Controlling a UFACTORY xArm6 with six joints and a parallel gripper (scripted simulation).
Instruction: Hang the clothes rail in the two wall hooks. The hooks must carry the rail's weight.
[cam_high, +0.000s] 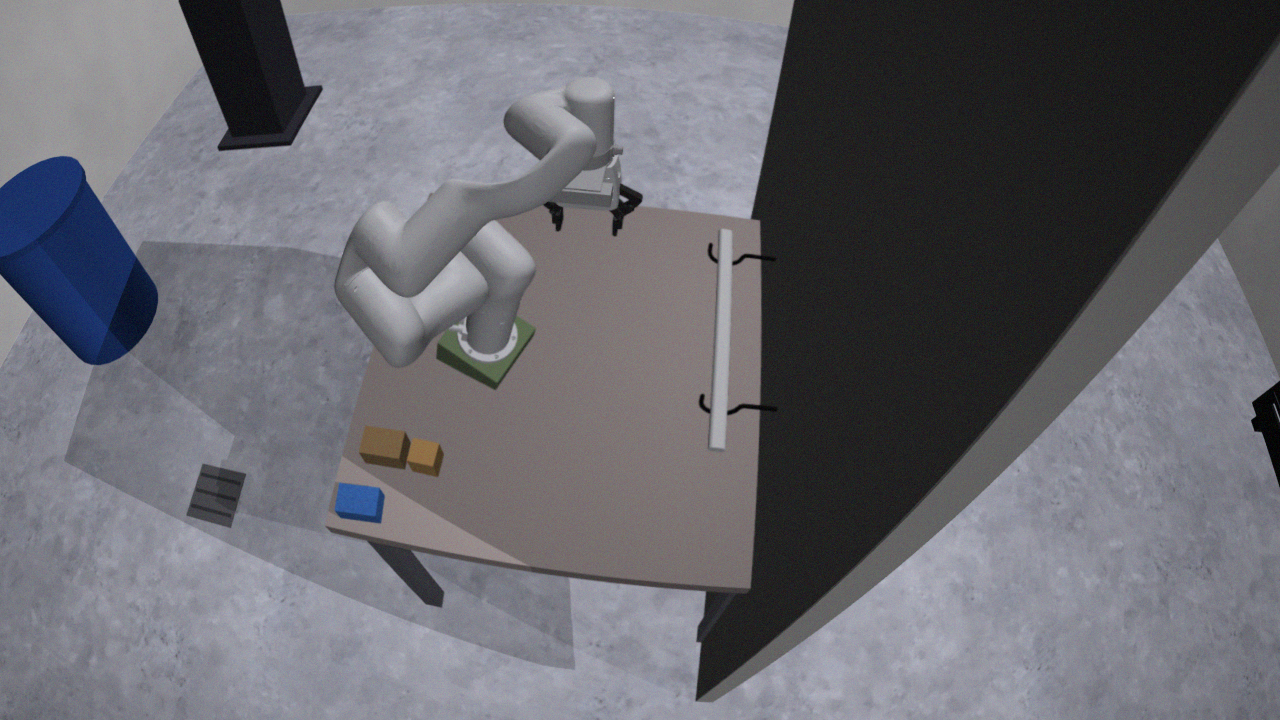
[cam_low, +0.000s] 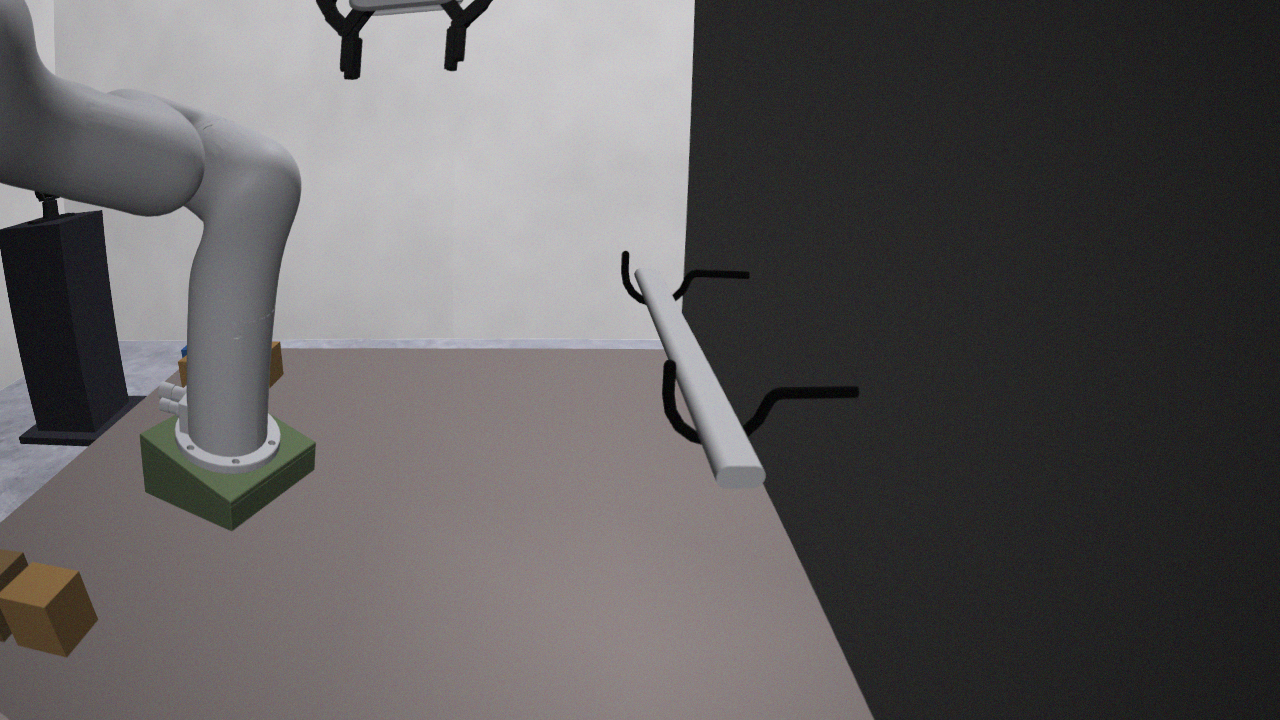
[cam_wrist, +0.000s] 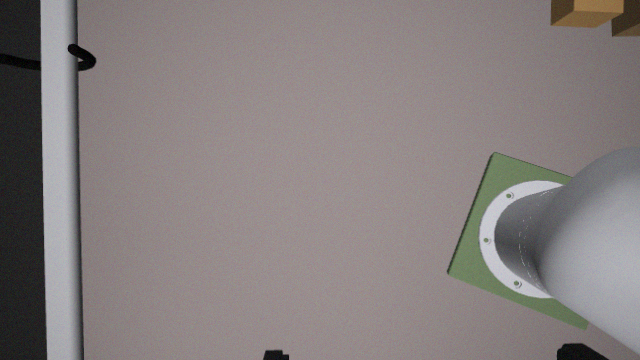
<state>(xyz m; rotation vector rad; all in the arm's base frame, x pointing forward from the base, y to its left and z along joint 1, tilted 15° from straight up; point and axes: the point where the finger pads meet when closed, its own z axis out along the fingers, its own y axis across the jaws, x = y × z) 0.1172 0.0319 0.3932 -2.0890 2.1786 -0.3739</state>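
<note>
While rail (cam_low: 696, 385) sits cradled in near hook (cam_low: 676, 413) and far hook (cam_low: 631, 277), hanging looks done.
Gripper (cam_low: 402, 49) wide open, empty, high over desk (cam_low: 501, 555), well apart; next likely just retreat.

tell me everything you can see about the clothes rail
The clothes rail is a plain, smooth, light grey round bar with flat-cut ends. It lies level in the cradles of the far hook and near hook, both black, on the dark wall panel, parallel to it and raised above the table. Both ends overhang. The open hand is well clear.
</note>
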